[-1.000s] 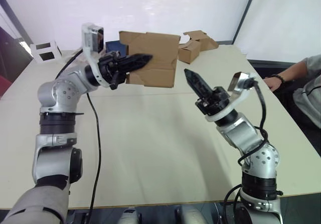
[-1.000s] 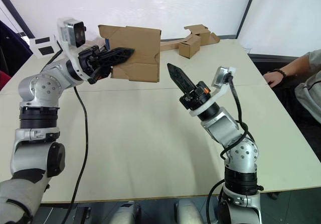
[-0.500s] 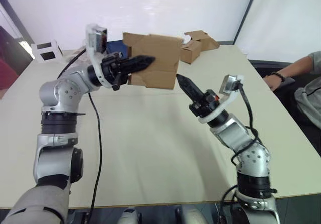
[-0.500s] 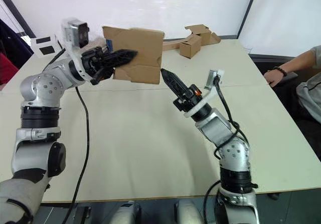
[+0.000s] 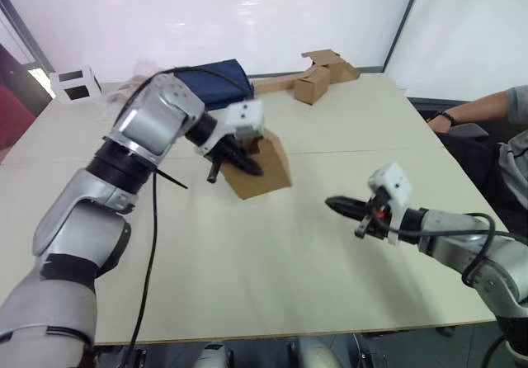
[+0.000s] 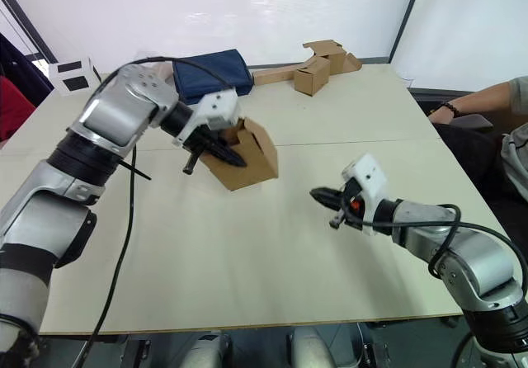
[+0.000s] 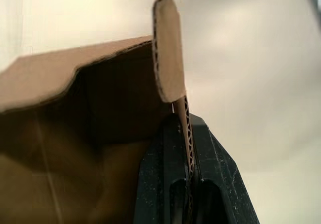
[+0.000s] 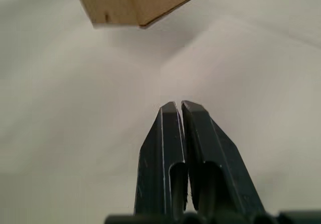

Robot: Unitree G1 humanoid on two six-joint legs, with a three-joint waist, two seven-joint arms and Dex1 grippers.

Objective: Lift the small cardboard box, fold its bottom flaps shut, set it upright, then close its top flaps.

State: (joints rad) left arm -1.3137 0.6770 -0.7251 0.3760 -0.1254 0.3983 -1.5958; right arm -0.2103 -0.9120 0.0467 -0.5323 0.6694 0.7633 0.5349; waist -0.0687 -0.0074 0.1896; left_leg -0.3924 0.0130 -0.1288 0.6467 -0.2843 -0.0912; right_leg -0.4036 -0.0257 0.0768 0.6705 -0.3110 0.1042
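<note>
Two claws showing | left claw (image 5: pixel 239 160) is pinching one wall of the small cardboard box (image 5: pixel 262 170), fingers clamped on the cardboard edge | box is held tilted above the tabletop (image 5: pixel 247 252), open side up | right claw (image 5: pixel 337 205) is hovering nearby, fingers pressed together, gripping nothing, pointing at the box

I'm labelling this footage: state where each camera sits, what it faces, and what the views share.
Left eye, right eye: head, looking down over the table, both arms in view.
Left wrist: along the left gripper, pinching a wall of the small cardboard box.
Right wrist: along the shut right gripper, toward the box.
Shared: all four show the box.
</note>
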